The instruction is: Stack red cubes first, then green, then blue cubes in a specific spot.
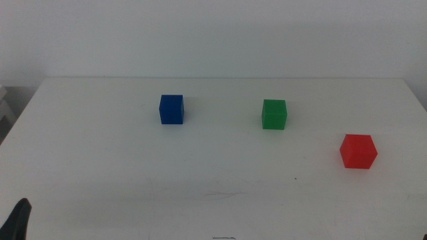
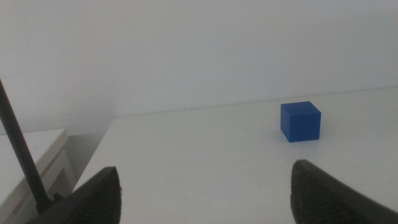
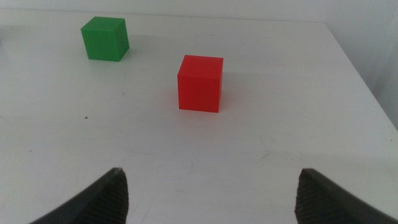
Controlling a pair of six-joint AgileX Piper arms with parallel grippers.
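Note:
Three cubes sit apart on the white table (image 1: 213,173). The blue cube (image 1: 171,109) is at the back left, the green cube (image 1: 273,114) at the back middle-right, and the red cube (image 1: 358,151) nearer on the right. My left gripper (image 1: 19,220) waits at the bottom left corner; its wrist view shows it open and empty (image 2: 205,193), with the blue cube (image 2: 300,121) well ahead. My right gripper (image 3: 211,199) is out of the middle view, open and empty, with the red cube (image 3: 200,83) ahead of it and the green cube (image 3: 105,38) beyond.
The table's left edge drops off beside a white cabinet (image 2: 37,155), with a thin dark pole (image 2: 18,149) in front of it. The table's right edge (image 3: 367,81) runs well clear of the red cube. A white wall stands behind the table.

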